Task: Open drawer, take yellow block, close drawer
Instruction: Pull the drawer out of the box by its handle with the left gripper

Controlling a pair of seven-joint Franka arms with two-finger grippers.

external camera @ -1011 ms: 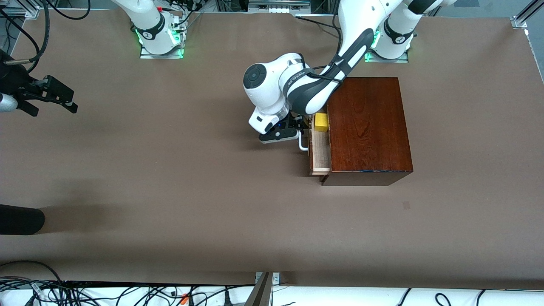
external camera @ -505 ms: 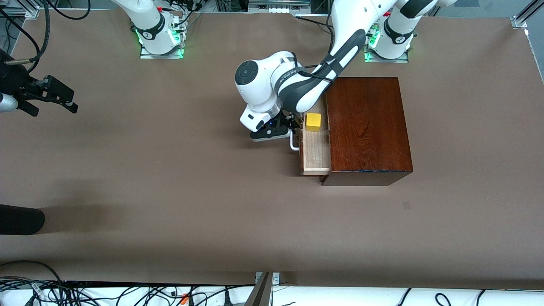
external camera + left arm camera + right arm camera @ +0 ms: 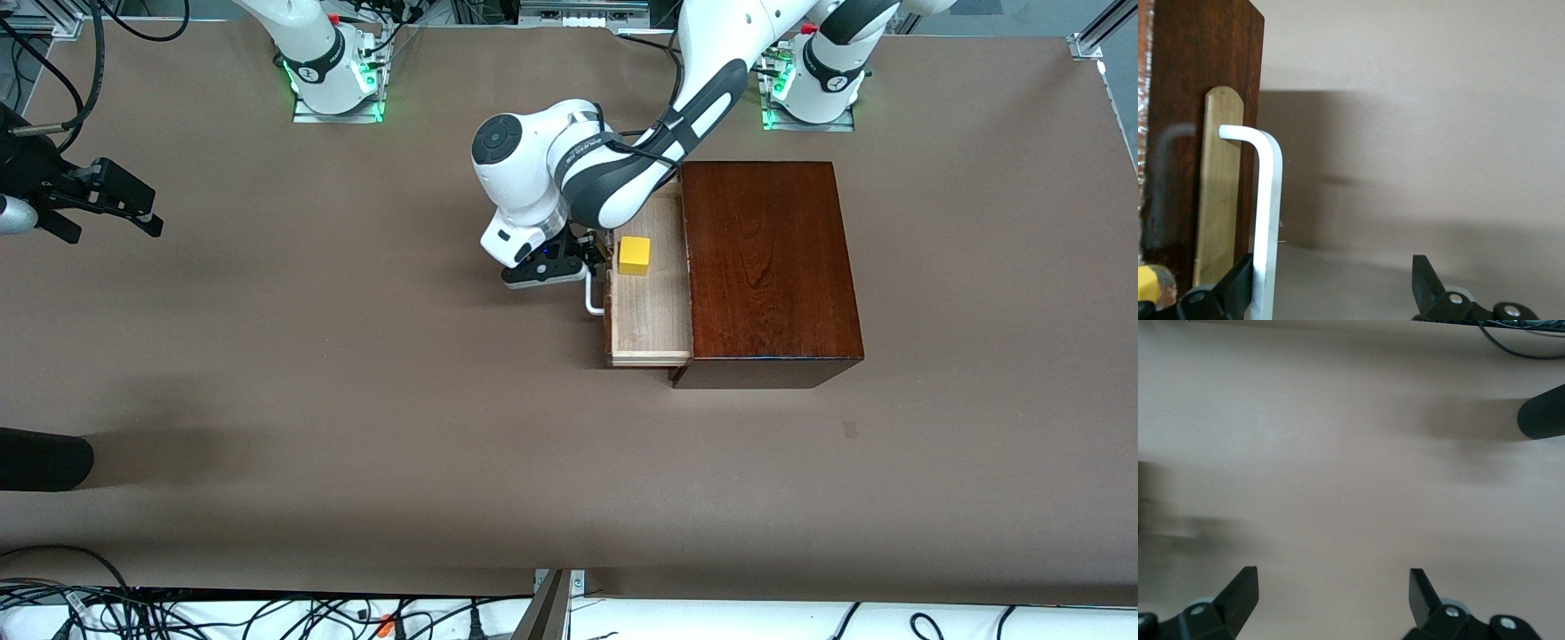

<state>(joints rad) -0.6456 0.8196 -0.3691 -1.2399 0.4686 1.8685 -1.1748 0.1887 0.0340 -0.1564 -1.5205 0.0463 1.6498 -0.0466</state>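
Drawer (image 3: 649, 307) stands partly pulled out of the dark wooden box (image 3: 765, 267), toward the right arm's end of the table (image 3: 356, 400). Yellow block (image 3: 634, 255) sits on the tray floor, close to the drawer front and toward the end of the tray farther from the front camera, apart from the walls as far as I can tell.

My left pincer (image 3: 594, 267) is at the white handle (image 3: 1268, 220). The wrist view shows its fingers spread, one fingertip (image 3: 1238, 283) touching the bar and the other well clear, so I judge I am hooking the handle, not pinching it. My right pincer (image 3: 120, 200) waits, spread and empty, over bare table at the right arm's end.

Assessment of the step in hand: the pull should run straight along the drawer's slide, level and slow, so the hooked finger does not slip off the bar and the block does not skid. I judge the tray open enough once the block has free room above it. Risk: dragging the whole box.
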